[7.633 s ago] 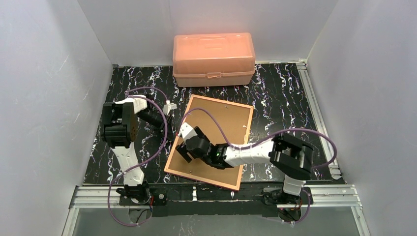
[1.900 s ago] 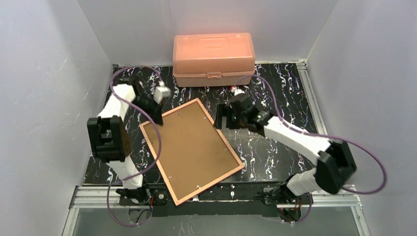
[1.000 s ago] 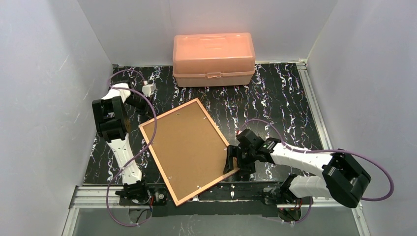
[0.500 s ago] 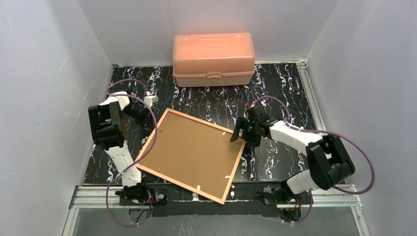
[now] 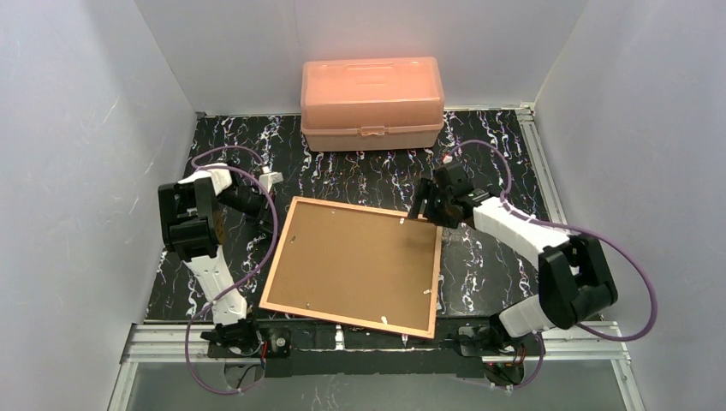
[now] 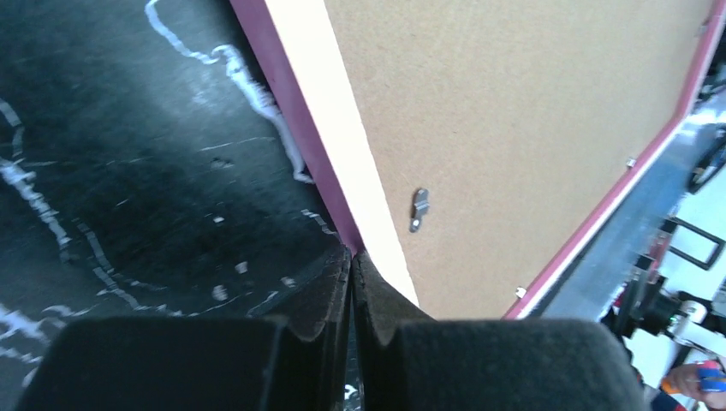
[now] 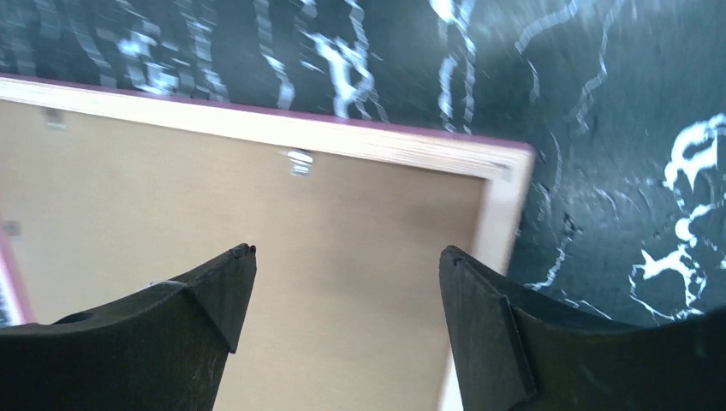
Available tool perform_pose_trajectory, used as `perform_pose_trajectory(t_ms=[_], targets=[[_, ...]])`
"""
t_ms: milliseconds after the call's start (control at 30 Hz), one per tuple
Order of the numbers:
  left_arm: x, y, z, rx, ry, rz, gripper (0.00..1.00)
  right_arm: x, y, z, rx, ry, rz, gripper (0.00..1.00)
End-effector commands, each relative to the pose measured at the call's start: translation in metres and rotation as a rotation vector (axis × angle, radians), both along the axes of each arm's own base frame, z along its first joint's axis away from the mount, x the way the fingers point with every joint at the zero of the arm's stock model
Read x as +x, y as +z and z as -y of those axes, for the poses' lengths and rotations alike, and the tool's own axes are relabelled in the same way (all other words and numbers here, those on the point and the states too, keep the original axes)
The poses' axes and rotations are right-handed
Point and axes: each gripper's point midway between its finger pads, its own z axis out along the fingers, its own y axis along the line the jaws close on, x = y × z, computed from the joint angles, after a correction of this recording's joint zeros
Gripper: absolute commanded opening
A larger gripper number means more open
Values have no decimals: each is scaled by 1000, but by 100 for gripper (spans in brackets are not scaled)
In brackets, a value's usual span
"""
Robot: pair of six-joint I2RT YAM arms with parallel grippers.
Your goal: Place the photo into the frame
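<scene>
The desk was a black slab (image 5: pixel 496 163) veined with white marbling, closed in by plain white walls (image 5: pixel 77 128) on three sides, with an aluminium rail (image 5: pixel 377 336) along its near edge and another down its right edge. A salmon-pink lidded box (image 5: pixel 371 101) stood shut against the middle of the far edge. The frame (image 5: pixel 353 267) lay face down across the near middle of the desk, slightly skewed, its near side reaching the near edge and its far side well short of the box. Only its back showed: a brown backing board (image 6: pixel 531 111) inside a pale tan border with a thin pink outer lip, and small metal clips (image 6: pixel 419 209) along the border. The left gripper (image 6: pixel 351 253) sat low over the marbled surface at the frame's left side, towards its far-left corner, its two dark fingers pressed together with no gap, their tips right at the frame's pink lip; whether they pinched it could not be told. The right gripper (image 7: pixel 347 249) hung above the frame's far-right corner with its fingers spread wide, clasping nothing, the board and one clip (image 7: pixel 300 160) visible between them. Purple cables (image 5: pixel 274 240) looped from both arms over the desk
</scene>
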Motion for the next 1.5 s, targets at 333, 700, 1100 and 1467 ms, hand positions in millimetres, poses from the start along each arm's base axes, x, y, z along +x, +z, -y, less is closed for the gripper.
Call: perform_pose_trajectory(t_ms=[333,700,1100,1467], targets=[[-24,50,13,-190,77,-101,21,-25,85,-226,394,320,238,89],[-36,23,13,-180,82,-164,23,-36,68,-330,587,415,178,87],[-33,6,10,-144,54,-185,12,-46,26,-364,614,428,109,85],[-32,-1,8,-140,47,-188,7,-51,7,-370,622,425,56,84]])
